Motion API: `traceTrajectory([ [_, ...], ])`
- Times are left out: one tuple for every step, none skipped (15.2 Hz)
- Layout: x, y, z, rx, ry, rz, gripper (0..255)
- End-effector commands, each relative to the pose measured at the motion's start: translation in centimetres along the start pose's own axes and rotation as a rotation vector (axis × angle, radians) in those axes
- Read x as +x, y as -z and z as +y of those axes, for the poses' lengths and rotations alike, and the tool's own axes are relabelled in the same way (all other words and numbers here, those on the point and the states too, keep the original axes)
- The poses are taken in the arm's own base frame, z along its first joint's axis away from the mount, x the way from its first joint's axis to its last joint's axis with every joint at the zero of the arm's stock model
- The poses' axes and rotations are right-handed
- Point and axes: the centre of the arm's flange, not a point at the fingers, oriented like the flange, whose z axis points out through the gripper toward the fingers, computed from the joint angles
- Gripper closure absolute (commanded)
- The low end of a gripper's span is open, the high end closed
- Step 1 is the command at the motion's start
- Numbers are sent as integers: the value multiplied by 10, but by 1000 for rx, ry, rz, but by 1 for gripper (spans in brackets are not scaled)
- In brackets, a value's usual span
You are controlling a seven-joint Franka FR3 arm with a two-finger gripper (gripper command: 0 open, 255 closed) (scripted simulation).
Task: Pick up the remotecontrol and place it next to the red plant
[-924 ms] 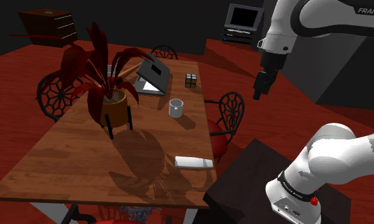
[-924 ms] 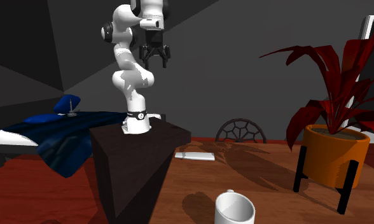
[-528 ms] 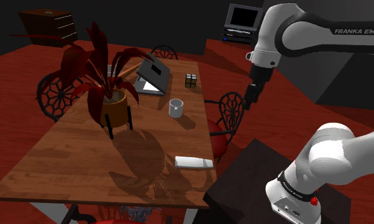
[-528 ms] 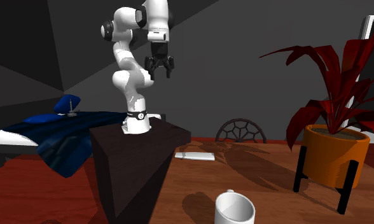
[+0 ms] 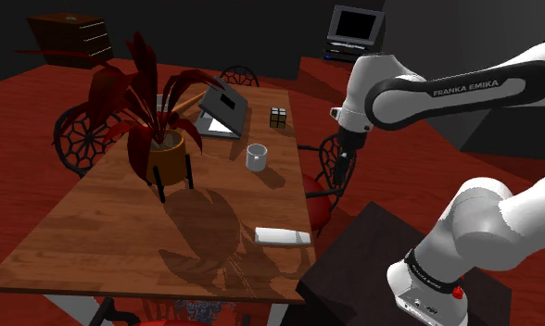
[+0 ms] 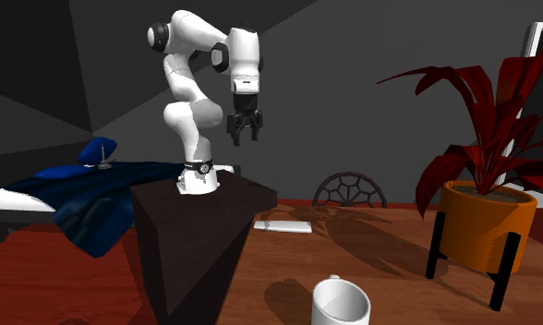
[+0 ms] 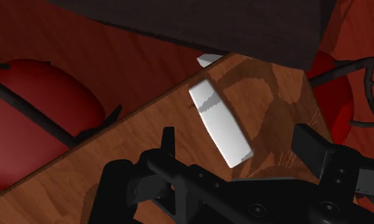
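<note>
You've got one legible txt: "FRANKA EMIKA", in white caps, the brand name. It sits on the dark band along the arm's point(image 5: 465, 88) forearm link in the shoulder view, high above the stand point(image 5: 349, 264). The letters run along the link, rising slightly toward that view's right.

Lower down, just above the stand's top, a black collar point(image 5: 426, 270) wraps the arm's base. It carries tiny white marks, prob. lettering, but too small to read. In the second exterior view the same collar, right above the stand, shows pale specks, also illegible.
</note>
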Motion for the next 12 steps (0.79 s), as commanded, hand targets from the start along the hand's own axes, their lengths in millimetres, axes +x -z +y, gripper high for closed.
traceTrajectory([
  [7,-26,-3,-9,47,10,0],
  [12,-38,-5,-13,70,12,0],
  [17,-50,-7,-17,92,15,0],
  [22,-61,-10,-21,115,18,0],
  [28,-73,-12,-25,138,21,0],
  [33,-85,-14,-29,160,24,0],
  [38,-97,-17,-33,183,27,0],
  [43,-109,-20,-37,206,29,0],
  [48,-120,-22,-41,228,32,0],
  [53,-132,-25,-45,251,35,0],
  [58,-144,-28,-49,273,38,0],
  [63,-156,-31,-53,296,41,0],
])
